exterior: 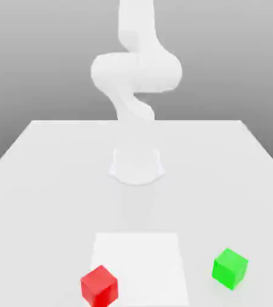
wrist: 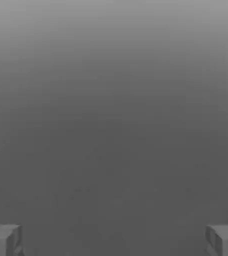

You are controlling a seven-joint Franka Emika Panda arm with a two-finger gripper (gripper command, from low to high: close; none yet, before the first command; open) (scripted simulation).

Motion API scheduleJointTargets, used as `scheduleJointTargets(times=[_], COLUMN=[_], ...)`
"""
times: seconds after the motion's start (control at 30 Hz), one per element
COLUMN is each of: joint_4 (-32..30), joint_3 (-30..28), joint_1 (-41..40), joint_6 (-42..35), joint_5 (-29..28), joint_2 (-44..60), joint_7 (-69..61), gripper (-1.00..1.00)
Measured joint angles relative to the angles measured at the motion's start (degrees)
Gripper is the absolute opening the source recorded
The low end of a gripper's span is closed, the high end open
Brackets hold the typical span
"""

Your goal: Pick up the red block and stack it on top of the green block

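Right, we count one red block [exterior: 100,286] at the exterior view's lower left, overlapping the edge of one pale square [exterior: 140,264], and one green block [exterior: 229,268] at its lower right. Our one pincer [wrist: 114,241] stands wide open in the hand view, with nothing between its fingers. Beneath the single white arm [exterior: 136,72] we see one pale counter [exterior: 49,198], against a plain grey background.

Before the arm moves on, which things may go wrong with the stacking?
The red block sits turned at an angle, so the open fingers might grip its corners and slip. The green block is also turned, so the red one might land misaligned on it and topple.
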Motion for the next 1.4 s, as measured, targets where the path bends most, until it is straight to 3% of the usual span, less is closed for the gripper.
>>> scheduleJointTargets(times=[0.53, 0.87, 1.0, 1.03, 1.23, 1.4], joint_4=[-4.6, -7.2, -6.2, -6.0, -5.9, -7.1], joint_3=[4.9, 4.0, 2.9, 2.7, 2.5, 3.8], joint_1=[-10.2, -11.8, -11.2, -10.9, -10.8, -11.8], joint_6=[11.7, 19.9, 26.4, 27.5, 28.2, 21.7], joint_5=[-6.3, -2.5, -3.6, -3.9, -4.1, -2.3], joint_2=[33.7, 53.7, 62.0, 63.3, 64.0, 56.3], joint_7=[25.6, 35.3, 36.9, 37.1, 37.2, 35.9], gripper=[0.00, 0.00, 0.00, -1.00, -1.00, -1.00])
